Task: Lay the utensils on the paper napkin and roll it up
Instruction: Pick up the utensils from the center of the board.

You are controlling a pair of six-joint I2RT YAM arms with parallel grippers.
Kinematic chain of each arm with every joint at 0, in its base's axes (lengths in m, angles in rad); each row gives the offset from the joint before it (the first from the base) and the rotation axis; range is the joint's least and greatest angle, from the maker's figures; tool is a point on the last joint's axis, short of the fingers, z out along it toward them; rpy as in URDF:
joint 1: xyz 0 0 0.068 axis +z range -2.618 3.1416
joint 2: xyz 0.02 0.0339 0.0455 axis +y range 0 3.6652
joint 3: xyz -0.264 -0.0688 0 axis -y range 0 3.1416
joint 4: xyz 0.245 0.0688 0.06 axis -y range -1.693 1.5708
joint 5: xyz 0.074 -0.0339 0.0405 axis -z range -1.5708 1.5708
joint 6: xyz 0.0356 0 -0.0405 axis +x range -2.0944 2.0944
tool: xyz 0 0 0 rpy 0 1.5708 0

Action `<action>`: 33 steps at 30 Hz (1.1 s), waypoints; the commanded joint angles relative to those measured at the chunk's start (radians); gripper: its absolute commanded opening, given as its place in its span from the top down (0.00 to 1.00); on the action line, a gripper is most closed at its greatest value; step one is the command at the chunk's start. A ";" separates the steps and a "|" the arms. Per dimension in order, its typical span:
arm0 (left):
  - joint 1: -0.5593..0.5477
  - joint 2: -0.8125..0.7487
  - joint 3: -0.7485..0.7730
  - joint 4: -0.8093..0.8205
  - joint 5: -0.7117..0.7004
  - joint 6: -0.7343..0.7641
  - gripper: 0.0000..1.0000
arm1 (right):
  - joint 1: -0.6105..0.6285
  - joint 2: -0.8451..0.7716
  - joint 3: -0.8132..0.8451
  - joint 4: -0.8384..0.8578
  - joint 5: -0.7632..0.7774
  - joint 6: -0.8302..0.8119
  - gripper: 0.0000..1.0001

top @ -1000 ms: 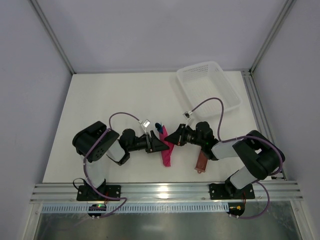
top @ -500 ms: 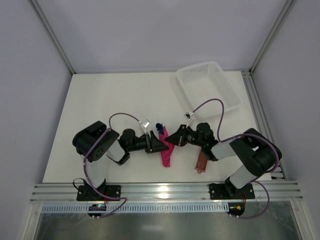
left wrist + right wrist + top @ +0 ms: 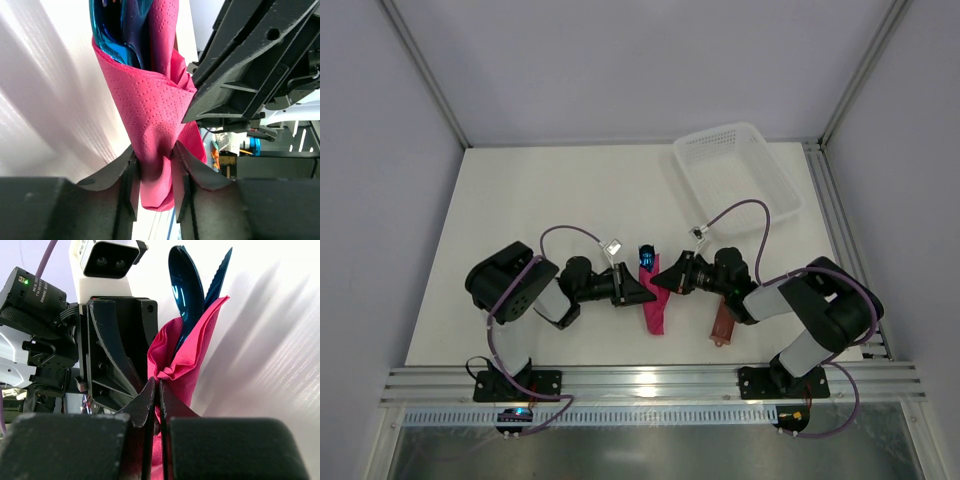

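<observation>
Magenta paper napkin (image 3: 653, 306) is already wrapped around the blue utensils (image 3: 644, 254), so the placing is judged done and the rolling well advanced. The wrap looks loose, with open folds and a free flap. Tightening it and closing that flap are judged to be what is left. The bundle is found in the lower middle of the top view, between the two arms, with the blue ends toward the top of the frame. Whether it rests on the bench (image 3: 550, 190) or is lifted clear cannot be told.

From above, the layout alone is given. The white mesh basket (image 3: 735, 170) is seen at upper right and the reddish-brown sleeve (image 3: 723, 322) at lower right, both apart from the bundle. The grips themselves are hidden there.

In the left wrist view the left gripper (image 3: 154, 156) is shown clamped on the napkin's lower part, the paper being squeezed narrow between its fingers (image 3: 131, 165). In the right wrist view the right gripper (image 3: 155, 386) is shown pinched tight on a fold of the napkin. A spoon bowl (image 3: 184, 285) and a second, pointed blue piece (image 3: 218, 271) are seen projecting from the upper end.
</observation>
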 commanded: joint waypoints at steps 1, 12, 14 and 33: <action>0.005 -0.024 0.033 0.272 0.033 -0.007 0.72 | -0.001 -0.001 0.000 0.057 -0.007 -0.011 0.96; 0.007 -0.022 0.053 0.272 0.056 -0.030 0.98 | -0.001 -0.214 0.040 -0.283 0.066 -0.132 0.75; 0.005 -0.030 0.053 0.273 0.057 -0.033 1.00 | 0.001 -0.323 0.074 -0.475 0.135 -0.176 0.71; 0.002 -0.286 0.007 -0.017 0.048 0.066 1.00 | 0.013 -0.529 0.056 -0.670 0.191 -0.069 0.31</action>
